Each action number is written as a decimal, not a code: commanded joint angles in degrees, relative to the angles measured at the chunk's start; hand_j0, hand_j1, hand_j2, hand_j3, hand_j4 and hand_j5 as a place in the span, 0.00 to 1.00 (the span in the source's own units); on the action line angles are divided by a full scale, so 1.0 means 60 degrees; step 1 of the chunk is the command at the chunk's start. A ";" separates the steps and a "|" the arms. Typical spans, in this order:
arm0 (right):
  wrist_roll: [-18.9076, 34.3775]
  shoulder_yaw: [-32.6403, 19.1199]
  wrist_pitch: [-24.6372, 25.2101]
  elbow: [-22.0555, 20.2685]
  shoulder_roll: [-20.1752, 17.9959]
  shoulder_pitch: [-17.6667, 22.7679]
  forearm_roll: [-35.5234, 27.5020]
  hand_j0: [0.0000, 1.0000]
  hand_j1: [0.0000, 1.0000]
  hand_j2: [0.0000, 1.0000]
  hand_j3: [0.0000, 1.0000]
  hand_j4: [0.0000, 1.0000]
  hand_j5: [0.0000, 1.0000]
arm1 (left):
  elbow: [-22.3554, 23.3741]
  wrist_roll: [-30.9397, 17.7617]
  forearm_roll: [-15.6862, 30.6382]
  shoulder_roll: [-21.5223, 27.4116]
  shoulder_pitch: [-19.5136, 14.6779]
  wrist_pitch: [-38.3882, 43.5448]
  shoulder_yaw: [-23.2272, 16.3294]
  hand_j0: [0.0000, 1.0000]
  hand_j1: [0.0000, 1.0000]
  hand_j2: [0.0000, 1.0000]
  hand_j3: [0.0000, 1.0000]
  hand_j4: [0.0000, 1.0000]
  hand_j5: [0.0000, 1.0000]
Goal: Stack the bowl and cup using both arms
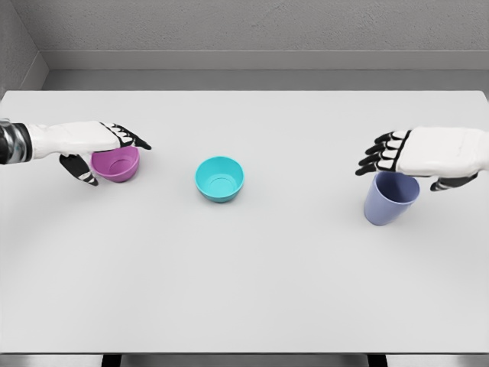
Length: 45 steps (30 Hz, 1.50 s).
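Smooth teal bowl (220, 178) sits mid-counter (252, 290). To its left, the left robot hand (107, 149), fingers spread, partly hides a pink bowl (117, 165); to its right, the right robot hand (397, 157), fingers relaxed, covers a lavender cup's (390, 202) rim.

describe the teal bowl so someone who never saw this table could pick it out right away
On the white table, look near the middle, between the two robot hands. The teal bowl stands there upright and alone, touched by nothing. Unlike the purple bowl under the left hand and the taller blue cup under the right hand, it is turquoise and has no hand over it.
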 commanded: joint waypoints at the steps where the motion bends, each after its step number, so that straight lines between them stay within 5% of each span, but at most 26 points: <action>1: -0.0004 0.0069 0.0024 0.0005 -0.0009 0.0000 -0.0041 1.00 1.00 1.00 1.00 1.00 1.00 | 0.0064 0.0004 0.0055 0.0006 0.0000 0.0025 0.0008 1.00 1.00 1.00 1.00 1.00 1.00; 21: -0.0004 0.0274 0.0024 0.0781 0.0386 0.0059 0.0076 1.00 1.00 1.00 1.00 1.00 1.00 | 0.1236 0.0004 0.0041 -0.0462 -0.0249 0.0025 0.0037 1.00 1.00 1.00 1.00 1.00 1.00; 45: -0.0004 0.0611 0.0024 0.1001 0.0430 0.0073 0.0120 1.00 1.00 1.00 1.00 1.00 1.00 | 0.1338 0.0004 -0.0018 -0.0785 -0.0249 0.0025 0.0023 1.00 1.00 1.00 1.00 1.00 1.00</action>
